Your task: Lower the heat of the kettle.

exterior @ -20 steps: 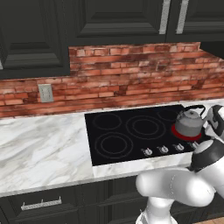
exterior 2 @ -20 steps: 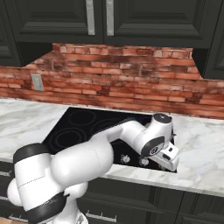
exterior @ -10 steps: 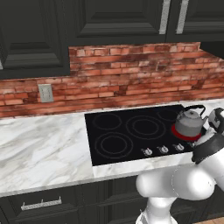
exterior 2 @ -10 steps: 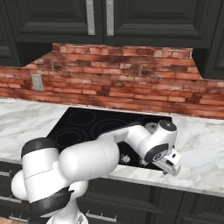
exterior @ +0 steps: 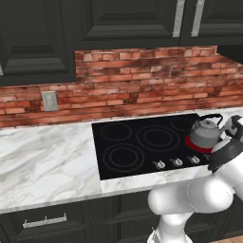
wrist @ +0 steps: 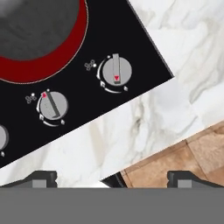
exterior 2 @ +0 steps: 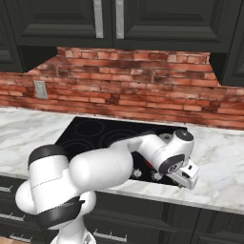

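The grey kettle with its black arched handle sits on a glowing red burner at the right of the black cooktop. In the hand view its grey body fills the top left, ringed by the red burner. Two silver knobs with red pointers lie just below it. My gripper hangs open and empty above the cooktop's front right corner and the marble edge, clear of the knobs. My wrist hides the kettle in the right base view.
Four knobs line the cooktop's front edge. Marble counter stretches to the left, with a brick backsplash and dark cabinets behind and above. Wooden floor shows past the counter edge.
My hand has dropped lower and turned a little over the cooktop's front right corner. The gripper stays open; the kettle has not moved.
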Controlling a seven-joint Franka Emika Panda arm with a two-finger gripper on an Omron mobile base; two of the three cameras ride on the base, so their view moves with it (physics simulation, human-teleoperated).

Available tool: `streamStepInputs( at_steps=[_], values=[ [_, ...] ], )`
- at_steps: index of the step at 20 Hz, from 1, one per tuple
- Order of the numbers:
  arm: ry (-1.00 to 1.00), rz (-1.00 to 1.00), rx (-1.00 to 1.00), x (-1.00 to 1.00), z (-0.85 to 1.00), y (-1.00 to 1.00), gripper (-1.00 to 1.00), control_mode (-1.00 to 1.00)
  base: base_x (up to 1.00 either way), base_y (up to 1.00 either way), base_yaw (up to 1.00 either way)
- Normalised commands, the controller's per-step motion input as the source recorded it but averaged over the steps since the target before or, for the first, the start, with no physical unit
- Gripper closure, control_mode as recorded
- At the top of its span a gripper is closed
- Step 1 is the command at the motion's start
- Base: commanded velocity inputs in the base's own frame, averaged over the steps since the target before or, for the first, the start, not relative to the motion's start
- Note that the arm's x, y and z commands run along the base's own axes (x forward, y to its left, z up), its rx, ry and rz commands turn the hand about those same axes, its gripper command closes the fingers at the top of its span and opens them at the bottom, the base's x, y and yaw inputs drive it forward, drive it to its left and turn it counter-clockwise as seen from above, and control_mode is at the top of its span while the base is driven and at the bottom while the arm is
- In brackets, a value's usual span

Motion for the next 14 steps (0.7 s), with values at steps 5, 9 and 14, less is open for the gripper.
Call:
streamStepInputs(
  at_steps=[5,9,14],
  values=[
    [0.0,0.0,0.0,0.07,-0.12,0.0,-1.0,-1.0,0.0,0.0,0.0],
    [0.0,0.0,0.0,0.08,-0.15,0.0,-1.0,-1.0,0.0,0.0,0.0],
    [0.0,0.0,0.0,0.11,-0.07,0.0,-1.0,-1.0,0.0,0.0,0.0]
  ],
)
